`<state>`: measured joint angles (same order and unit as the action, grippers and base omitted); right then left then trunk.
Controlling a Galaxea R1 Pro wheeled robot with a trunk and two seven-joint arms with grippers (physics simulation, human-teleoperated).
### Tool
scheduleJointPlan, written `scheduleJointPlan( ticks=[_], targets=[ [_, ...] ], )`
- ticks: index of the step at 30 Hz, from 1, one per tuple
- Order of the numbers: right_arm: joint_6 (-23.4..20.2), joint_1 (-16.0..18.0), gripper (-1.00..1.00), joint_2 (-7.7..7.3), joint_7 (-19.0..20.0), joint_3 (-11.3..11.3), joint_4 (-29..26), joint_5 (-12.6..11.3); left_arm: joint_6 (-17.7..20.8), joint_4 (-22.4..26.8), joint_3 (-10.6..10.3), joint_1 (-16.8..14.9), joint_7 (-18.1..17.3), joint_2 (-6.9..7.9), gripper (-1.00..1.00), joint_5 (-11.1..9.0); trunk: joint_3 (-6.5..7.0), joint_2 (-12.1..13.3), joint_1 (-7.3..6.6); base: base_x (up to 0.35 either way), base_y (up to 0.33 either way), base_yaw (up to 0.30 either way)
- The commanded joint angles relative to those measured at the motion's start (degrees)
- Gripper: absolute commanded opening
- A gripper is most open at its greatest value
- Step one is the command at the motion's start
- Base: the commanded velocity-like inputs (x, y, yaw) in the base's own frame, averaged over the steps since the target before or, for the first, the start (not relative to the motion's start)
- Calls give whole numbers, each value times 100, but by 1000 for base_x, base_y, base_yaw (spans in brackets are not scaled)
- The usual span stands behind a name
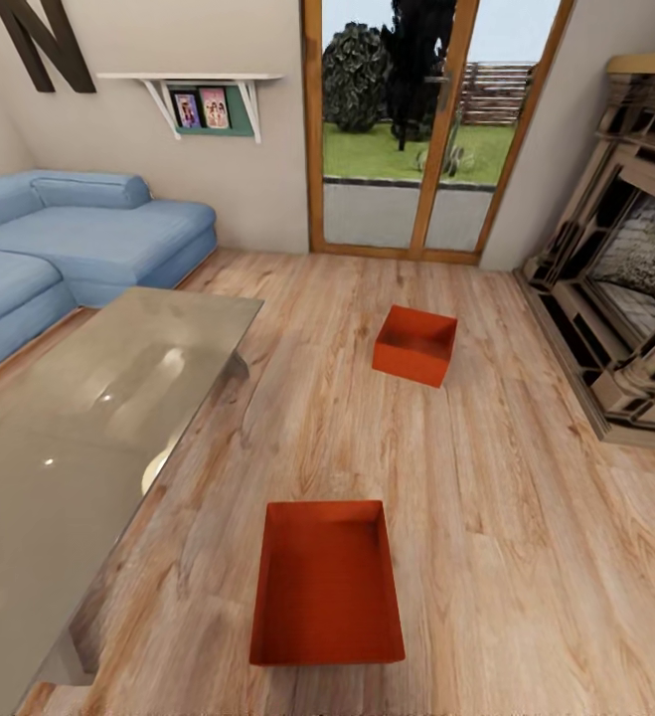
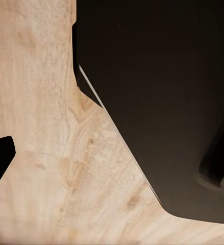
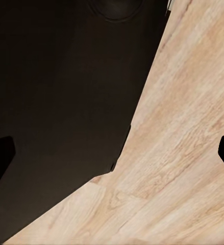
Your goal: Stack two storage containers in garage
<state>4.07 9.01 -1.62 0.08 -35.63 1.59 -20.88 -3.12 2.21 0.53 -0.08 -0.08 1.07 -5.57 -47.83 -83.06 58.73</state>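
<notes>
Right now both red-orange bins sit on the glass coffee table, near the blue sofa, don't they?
Not quite. In the head view both bins rest on the wood-plank floor, not on the glass coffee table: the nearer bin lies beside the table, the farther bin toward the garden doors. The blue sofa is indeed nearby, behind the table.

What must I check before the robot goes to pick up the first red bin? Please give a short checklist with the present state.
1. Near bin upright, opening up: ok.
2. Near bin empty: ok.
3. Far bin also on the wood floor, apart from the near one: ok.
4. Floor between robot and near bin free of obstacles: ok.
5. Glass coffee table close beside the near bin, on the robot's left; room for the left arm: cannot tell.
6. Both claws open and empty: ok.
</notes>
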Motion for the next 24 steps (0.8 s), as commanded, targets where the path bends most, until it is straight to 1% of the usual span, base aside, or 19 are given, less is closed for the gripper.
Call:
scheduleJointPlan(
  ticks=[1, 24],
  targets=[
    [32, 5, 100, 3, 1, -49, 17, -48, -14, -1, -1, -1, -1, -1, 100, -58, -13, -2, 0, 0, 0, 0],
    [32, 5, 100, 3, 1, -49, 17, -48, -14, -1, -1, -1, -1, -1, 100, -58, -224, -2, 0, 0, 0, 0]
  ],
)
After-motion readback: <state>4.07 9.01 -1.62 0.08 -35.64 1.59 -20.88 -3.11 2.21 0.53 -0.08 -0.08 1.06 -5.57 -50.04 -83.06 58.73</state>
